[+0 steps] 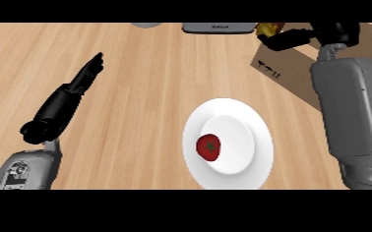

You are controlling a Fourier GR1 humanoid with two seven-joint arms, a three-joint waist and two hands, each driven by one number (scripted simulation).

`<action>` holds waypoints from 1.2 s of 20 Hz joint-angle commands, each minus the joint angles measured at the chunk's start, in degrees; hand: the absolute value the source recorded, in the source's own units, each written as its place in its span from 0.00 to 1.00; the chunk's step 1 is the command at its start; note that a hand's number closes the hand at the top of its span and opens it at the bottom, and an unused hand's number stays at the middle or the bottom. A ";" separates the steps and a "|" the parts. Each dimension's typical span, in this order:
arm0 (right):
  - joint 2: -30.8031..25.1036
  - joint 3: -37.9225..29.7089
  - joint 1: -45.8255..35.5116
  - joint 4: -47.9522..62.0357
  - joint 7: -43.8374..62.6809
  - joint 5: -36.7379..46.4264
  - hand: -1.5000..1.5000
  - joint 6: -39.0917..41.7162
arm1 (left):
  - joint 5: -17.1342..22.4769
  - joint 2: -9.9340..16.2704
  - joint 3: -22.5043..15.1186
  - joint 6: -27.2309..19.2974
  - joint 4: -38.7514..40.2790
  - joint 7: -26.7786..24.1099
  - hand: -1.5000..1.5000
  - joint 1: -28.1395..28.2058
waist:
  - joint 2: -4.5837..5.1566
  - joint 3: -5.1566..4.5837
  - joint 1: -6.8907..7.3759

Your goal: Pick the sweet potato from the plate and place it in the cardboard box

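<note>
Open counter at left and centre, crowded at right

Bare wooden counter [145, 78] spans the frame's centre and upper left. The white plate [251, 128] with a tomato [209, 147] fills the lower middle; the cardboard box [287, 66] and the right forearm [349, 113] block the right side; the left hand [80, 86] stretches along the left.

Right robot hand [291, 39] holds sweet potato [269, 29] over cardboard box [287, 69]; tomato [209, 147] on plate [251, 113]; left robot hand [87, 73] open.
</note>
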State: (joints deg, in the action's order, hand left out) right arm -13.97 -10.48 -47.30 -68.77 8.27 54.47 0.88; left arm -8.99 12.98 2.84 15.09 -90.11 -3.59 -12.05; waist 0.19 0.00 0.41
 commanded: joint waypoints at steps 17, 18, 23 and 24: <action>-23.39 -2.22 -11.10 44.91 -16.69 4.85 1.00 14.90 | -0.52 -0.33 -0.80 1.05 -0.81 0.93 0.50 -2.09 | 0.85 0.09 2.62; -23.64 -1.29 -10.98 46.00 -16.03 6.10 1.00 15.10 | 0.31 -1.28 -1.00 1.12 -1.04 3.03 0.50 -3.68 | 0.77 0.09 2.25; -24.66 -1.36 -12.01 51.53 -24.89 5.21 0.00 20.23 | -1.56 -2.39 -2.21 -0.24 -0.67 1.58 0.50 -1.92 | 0.71 0.12 2.21; -24.76 -1.57 -10.73 52.59 -28.02 5.10 0.00 18.68 | 0.15 -0.61 -0.30 1.62 1.37 -0.57 0.50 -2.18 | 1.05 0.15 2.51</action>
State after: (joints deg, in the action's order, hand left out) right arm -37.60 -12.22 -57.95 -20.14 -12.99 59.71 17.35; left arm -9.61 11.65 1.91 15.61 -89.30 -3.17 -14.35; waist 1.07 0.11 2.66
